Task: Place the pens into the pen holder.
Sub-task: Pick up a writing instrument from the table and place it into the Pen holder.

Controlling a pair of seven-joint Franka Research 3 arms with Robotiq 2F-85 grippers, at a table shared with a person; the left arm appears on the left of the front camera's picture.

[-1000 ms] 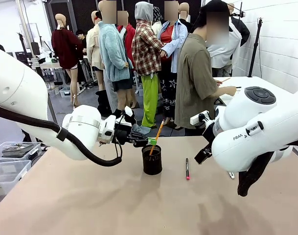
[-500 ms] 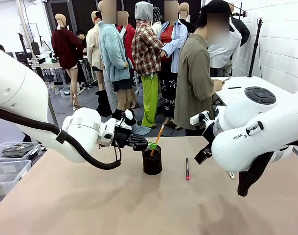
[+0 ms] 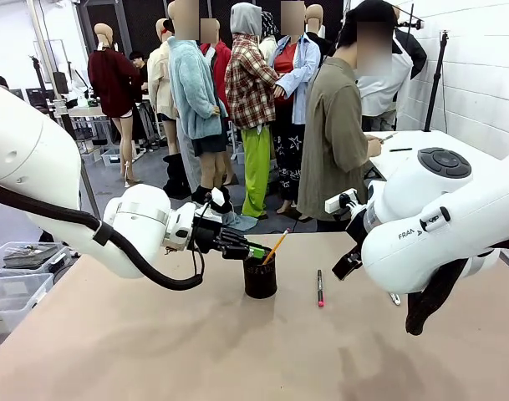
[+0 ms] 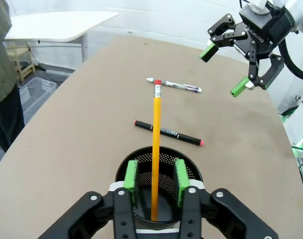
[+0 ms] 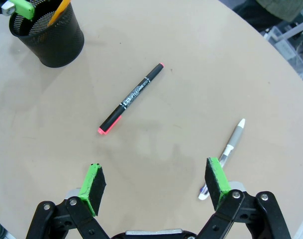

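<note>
Left wrist view: 1 yellow pencil point(image 4: 156, 124) stands in the pen holder point(image 4: 141, 153), the left claw point(image 4: 155, 174) open around it without touching, so 2 seem left, a dark pen point(image 4: 167, 132) and a white pen point(image 4: 176, 86) on the table point(image 4: 66, 149) beyond the holder, near the right claw point(image 5: 153, 172), wide open and empty.

Front view faces across the table point(image 3: 154, 351); both wrist views look down closely, sharing the pen holder point(image 5: 49, 42)

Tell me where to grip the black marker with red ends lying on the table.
Mid-barrel of the black marker with red ends, from straight above, jaws across its width: it lies flat on the tan table, nothing touching it, near the open right gripper.
</note>
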